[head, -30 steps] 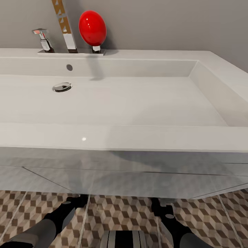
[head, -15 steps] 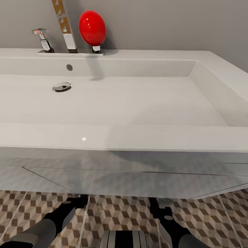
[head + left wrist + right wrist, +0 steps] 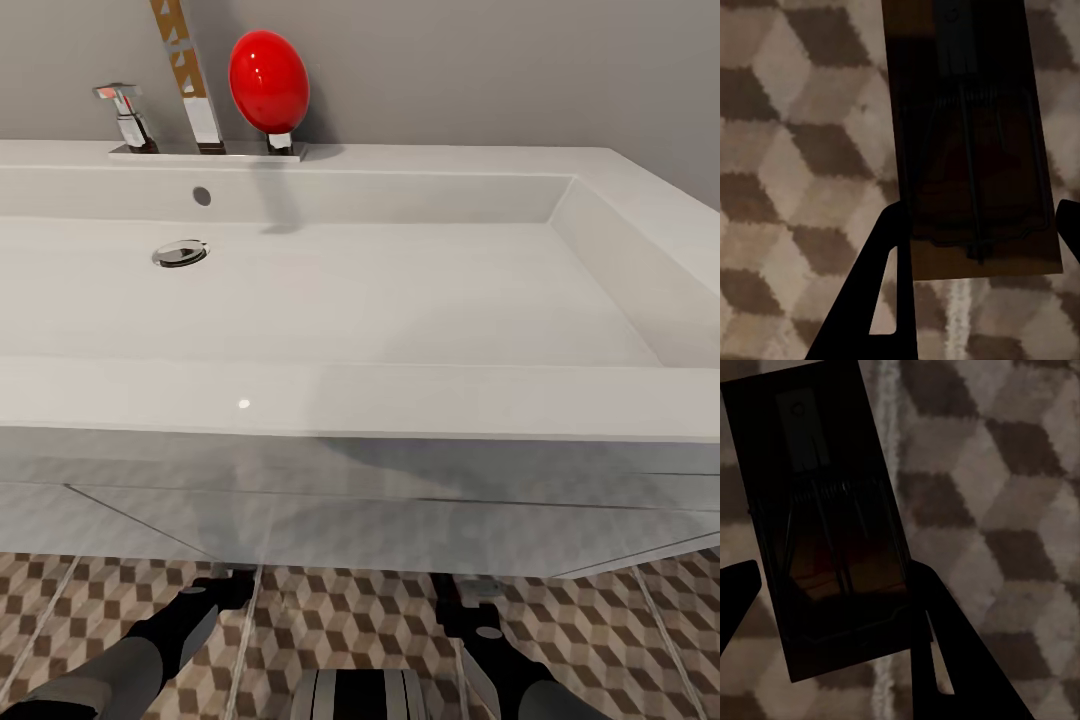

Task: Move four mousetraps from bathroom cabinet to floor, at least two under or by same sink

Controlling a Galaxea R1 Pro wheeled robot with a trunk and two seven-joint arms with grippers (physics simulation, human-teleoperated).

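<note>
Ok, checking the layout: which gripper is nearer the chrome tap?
Left. The left gripper reaches under the vanity almost below the tap; the right gripper is farther right.

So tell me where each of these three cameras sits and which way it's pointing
Head view: from the robot's head, looking forward and down over the bathroom sink; both forearms show at the bottom edge.
Left wrist view: on the left arm, looking along its jaws at a mousetrap over the bathroom floor; dark fingers flank it.
Right wrist view: on the right arm, looking along its jaws at another mousetrap.
Both wrist views share the cube-patterned tiles.
</note>
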